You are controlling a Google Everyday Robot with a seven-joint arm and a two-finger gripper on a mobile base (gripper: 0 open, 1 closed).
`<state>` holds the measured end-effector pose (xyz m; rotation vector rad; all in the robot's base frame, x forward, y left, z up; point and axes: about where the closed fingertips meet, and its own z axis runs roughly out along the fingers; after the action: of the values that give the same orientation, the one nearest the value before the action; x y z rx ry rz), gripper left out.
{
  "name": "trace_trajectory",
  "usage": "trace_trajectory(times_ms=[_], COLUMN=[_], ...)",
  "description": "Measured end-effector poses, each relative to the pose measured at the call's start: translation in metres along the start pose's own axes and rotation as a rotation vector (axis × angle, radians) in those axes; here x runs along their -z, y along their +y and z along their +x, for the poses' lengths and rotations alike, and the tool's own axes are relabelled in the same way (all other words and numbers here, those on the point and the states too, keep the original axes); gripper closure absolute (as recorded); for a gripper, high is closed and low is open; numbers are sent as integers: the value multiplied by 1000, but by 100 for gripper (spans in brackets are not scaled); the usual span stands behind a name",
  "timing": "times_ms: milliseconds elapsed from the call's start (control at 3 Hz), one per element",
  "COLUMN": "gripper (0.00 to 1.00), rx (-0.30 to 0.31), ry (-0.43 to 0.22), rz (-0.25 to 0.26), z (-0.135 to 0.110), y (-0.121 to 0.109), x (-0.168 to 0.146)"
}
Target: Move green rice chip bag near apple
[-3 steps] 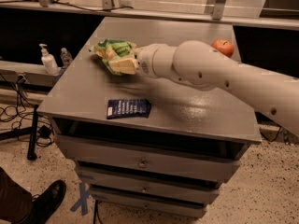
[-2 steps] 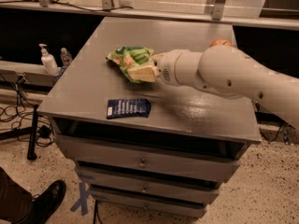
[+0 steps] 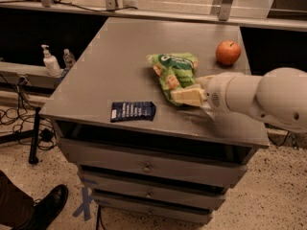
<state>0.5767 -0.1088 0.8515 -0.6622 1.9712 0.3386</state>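
Clasping crinkly green bag [image 3: 174, 71], end effector [image 3: 185, 96]

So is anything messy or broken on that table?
Nothing is spilled or broken. The green chip bag just looks crumpled and lies slanted, with the pincer pinching its near end. The apple sits whole by the far right corner, and the blue packet lies flat near the front edge.

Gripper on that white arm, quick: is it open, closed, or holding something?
Gripper: closed on the near edge of the green rice chip bag, short of the apple.
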Motion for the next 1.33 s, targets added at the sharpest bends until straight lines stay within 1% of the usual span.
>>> trace_trajectory(times_ms=[333, 667, 1000, 1333], gripper=[100, 100, 100, 100], rx=[-40, -59, -62, -49], ry=[57, 106, 147, 180], rz=[78, 147, 199, 219], z=[33, 51, 55, 52], y=[-25, -48, -69, -85], x=[40, 76, 107, 124])
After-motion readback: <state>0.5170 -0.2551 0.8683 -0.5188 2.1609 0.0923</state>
